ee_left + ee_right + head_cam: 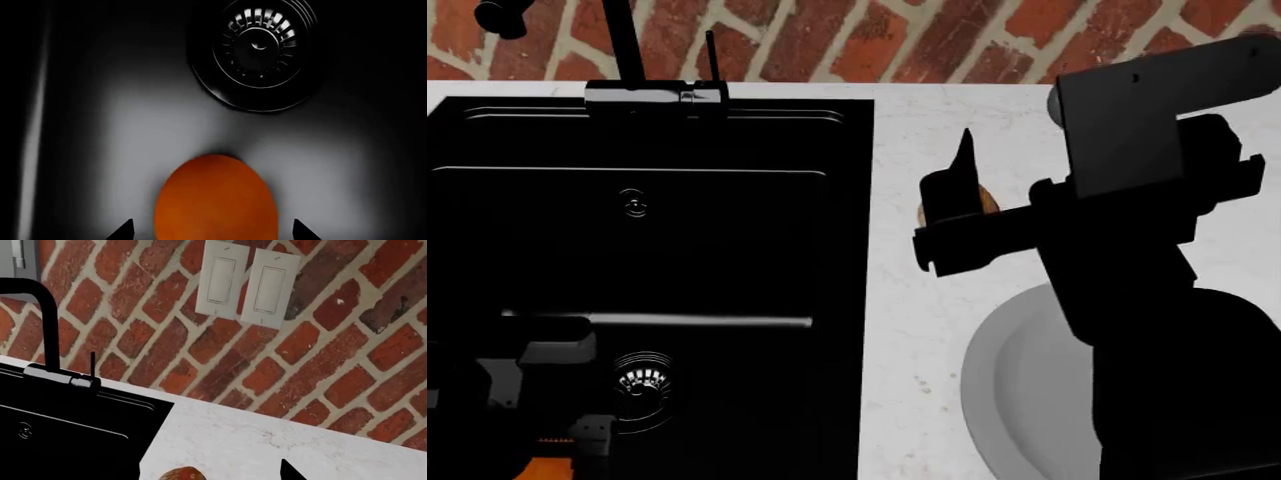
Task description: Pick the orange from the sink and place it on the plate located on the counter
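Note:
The orange [217, 200] lies on the floor of the black sink [133, 125], a short way from the round metal drain [260, 47]. My left gripper [213, 231] is open, with one fingertip [123, 230] on each side of the orange and a gap to each. In the head view only a sliver of the orange [541, 470] shows at the bottom left, under my left arm. The grey plate [1028, 390] sits on the white counter [894, 330] right of the sink, partly hidden by my right arm. My right gripper [952, 175] is open and empty above the counter.
A ribbed tan-and-red shell-shaped object [183, 474] lies on the counter under my right gripper. The black faucet [627, 50] stands behind the sink [641, 250]. A brick wall [320, 365] with two white switches [243, 282] backs the counter.

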Robot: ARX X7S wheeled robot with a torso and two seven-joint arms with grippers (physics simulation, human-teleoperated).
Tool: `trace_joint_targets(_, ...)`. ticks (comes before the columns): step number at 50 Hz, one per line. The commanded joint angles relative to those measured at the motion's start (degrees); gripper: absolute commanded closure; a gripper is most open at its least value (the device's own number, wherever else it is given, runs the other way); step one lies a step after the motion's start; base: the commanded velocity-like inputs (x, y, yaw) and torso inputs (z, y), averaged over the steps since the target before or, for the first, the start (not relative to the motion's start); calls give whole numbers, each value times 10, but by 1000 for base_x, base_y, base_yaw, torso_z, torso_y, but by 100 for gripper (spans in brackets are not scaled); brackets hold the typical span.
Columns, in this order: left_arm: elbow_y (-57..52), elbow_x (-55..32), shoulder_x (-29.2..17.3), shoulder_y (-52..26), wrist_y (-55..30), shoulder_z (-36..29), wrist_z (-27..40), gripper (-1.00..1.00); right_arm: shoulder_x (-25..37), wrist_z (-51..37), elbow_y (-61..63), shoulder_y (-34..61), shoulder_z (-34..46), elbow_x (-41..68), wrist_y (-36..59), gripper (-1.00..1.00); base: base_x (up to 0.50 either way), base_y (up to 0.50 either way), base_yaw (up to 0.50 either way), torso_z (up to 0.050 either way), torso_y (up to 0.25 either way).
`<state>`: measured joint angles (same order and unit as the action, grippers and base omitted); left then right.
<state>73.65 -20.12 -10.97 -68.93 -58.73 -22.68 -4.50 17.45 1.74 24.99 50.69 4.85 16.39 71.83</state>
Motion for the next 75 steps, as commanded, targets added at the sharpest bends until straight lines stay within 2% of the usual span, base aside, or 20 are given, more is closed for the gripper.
trace_joint_targets(1, 13, 156, 14, 31, -6, 142, -38, -100, 0, -2, -10, -4, 5, -1, -10, -100, 0, 0, 0, 0, 0)
trace_joint_targets(10, 13, 191, 18, 42, -10, 173, -43, -100, 2, -2, -18, -8, 7, -1, -20, -100, -1, 0, 0, 0, 0)
trace_joint_targets(11, 13, 193, 19, 42, -9, 174, -43, 100, 3, -2, -18, -8, 7, -1, -20, -100, 0, 0, 0, 0, 0)
trace_joint_targets(23, 13, 199, 19, 28, -1, 182, -51, 100, 4, -5, -7, -5, 5, 4, -10, -100, 1, 0, 0, -2, 0)
trace_joint_targets(32, 10, 208, 26, -16, 43, 161, -77, 100, 5, -7, 1, -1, 2, 8, -3, -100, 1, 0, -1, -2, 0)
trace_joint_targets(33, -12, 207, 23, -12, 42, 163, -74, 100, 6, -7, 2, -1, 1, 8, -1, -100, 0, 0, -3, 0, 0)
trace_joint_targets(35, -140, 204, 15, 29, -28, 167, -76, 100, 6, -8, 4, -1, -1, 9, 1, -100, 0, 0, 0, 0, 0)
trace_joint_targets(39, -314, 194, 5, 78, -119, 180, -80, 100, 6, -9, 7, 1, -2, 11, 4, -100, 0, 0, 0, 0, 0)
trace_joint_targets(42, -398, 190, 1, 100, -161, 181, -84, 100, 7, -10, 10, 2, -2, 12, 7, -100, 0, 0, 0, 0, 0)
trace_joint_targets(46, -495, 181, -4, 133, -208, 182, -93, 100, 9, -10, 13, 3, -4, 13, 9, -100, 0, 0, 0, 0, 0)
trace_joint_targets(52, -641, 158, -9, 195, -230, 201, -112, 100, 11, -9, 18, 3, -10, 17, 12, -100, 0, 0, 0, 0, 0)
trace_joint_targets(55, -731, 144, -10, 220, -257, 212, -122, 100, 13, -10, 21, 3, -13, 19, 14, -100, 0, 0, 0, 0, 0)
trace_joint_targets(56, -809, 134, -15, 243, -270, 209, -132, 100, 13, -9, 26, 1, -17, 20, 15, -100, 0, 0, 0, 0, 0)
trace_joint_targets(65, -996, 87, -15, 278, -307, 252, -161, 100, 17, -10, 35, 0, -23, 24, 18, -100, 0, 0, 0, 0, 0)
trace_joint_targets(75, -1086, 50, -15, 305, -310, 274, -170, 100, 11, -15, 43, 6, -31, 28, 23, -100, 0, 0, 0, 0, 0)
